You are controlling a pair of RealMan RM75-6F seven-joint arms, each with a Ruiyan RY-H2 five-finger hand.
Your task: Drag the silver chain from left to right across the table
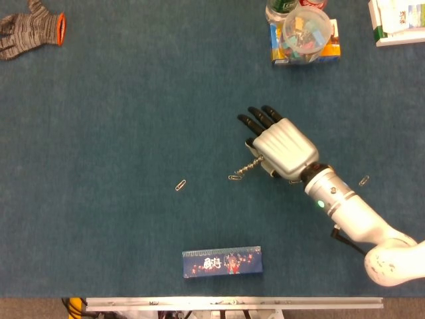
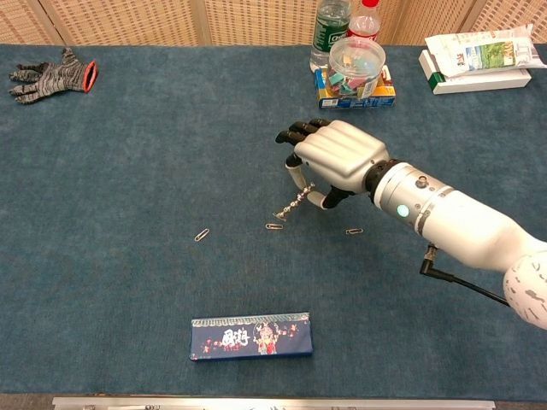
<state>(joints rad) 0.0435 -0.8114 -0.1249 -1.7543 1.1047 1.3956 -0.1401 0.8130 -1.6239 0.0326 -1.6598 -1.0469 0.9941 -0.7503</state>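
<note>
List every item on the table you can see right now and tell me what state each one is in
right hand: palm down, pinching the silver chain
silver chain: held at one end, free end trailing beside a paperclip
clear tub: upright on an orange box
gray glove: lying flat, far left corner
blue box: lying flat near the front edge
two bottles: upright behind the tub

Silver chain (image 1: pixel 250 167) upper end hidden under right robot hand (image 1: pixel 282 147).

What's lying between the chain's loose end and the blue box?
A paperclip on the blue cloth between the chain and the blue box, seen in the chest view.
</note>
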